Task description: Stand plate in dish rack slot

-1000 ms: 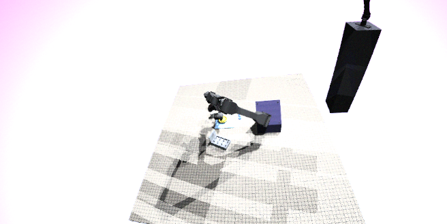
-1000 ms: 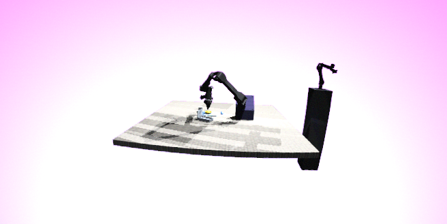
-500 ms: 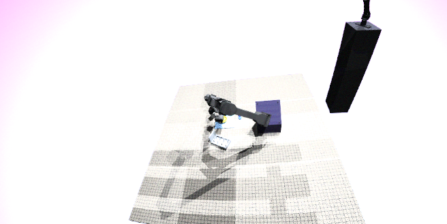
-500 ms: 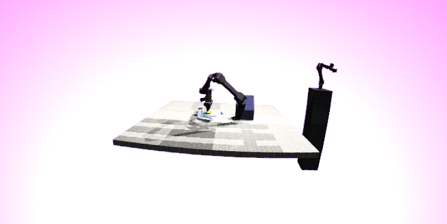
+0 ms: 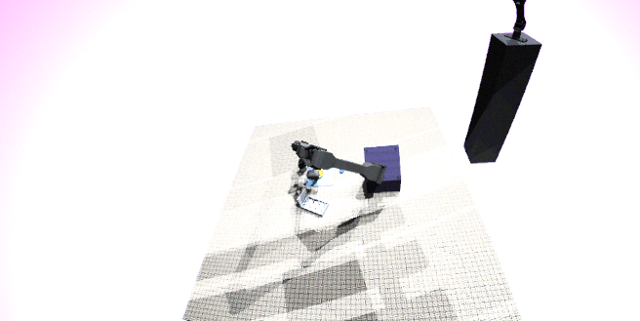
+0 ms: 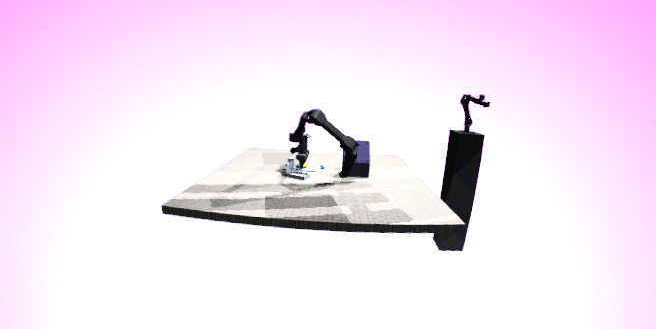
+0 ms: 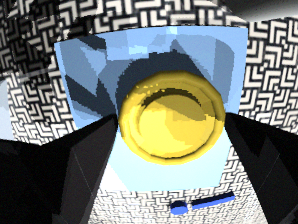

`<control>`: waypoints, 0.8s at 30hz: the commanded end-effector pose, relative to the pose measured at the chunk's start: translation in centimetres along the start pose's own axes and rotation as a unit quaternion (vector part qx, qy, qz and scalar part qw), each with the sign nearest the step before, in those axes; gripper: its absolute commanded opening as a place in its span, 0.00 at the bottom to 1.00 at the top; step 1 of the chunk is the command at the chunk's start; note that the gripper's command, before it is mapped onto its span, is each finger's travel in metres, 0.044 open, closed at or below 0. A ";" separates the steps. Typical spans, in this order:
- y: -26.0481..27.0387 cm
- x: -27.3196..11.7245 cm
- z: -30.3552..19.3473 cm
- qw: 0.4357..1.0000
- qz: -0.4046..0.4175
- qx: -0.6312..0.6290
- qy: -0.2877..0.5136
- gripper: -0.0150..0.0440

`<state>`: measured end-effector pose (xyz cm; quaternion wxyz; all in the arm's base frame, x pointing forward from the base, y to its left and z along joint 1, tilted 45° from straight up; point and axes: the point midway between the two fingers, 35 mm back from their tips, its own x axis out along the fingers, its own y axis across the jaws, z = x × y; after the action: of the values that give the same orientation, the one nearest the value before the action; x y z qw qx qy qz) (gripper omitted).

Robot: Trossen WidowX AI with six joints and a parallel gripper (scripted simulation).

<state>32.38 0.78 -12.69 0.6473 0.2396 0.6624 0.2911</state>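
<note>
You've got the plate (image 7: 172,119) lying flat on a light-blue mat (image 7: 80,70): yellow, round, with a raised rim and a shallow well, face up. The dish rack (image 5: 312,204) sits just beside the mat on the patterned table (image 5: 341,272), a small pale blue-grey frame. It looks tilted rather than square to the mat, though the top view is too coarse for you to make out its rails.

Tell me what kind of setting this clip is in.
Likely a bare tabletop test bench, kitchen-themed: a patterned table, a yellow plate on a blue mat, a small dish rack, and a dark pillar alongside.
</note>
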 end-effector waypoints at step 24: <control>-0.4 -2.6 0.6 1.000 -0.006 0.015 -0.005 0.43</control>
<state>32.41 0.31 -12.09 0.6408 0.2477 0.6682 0.2854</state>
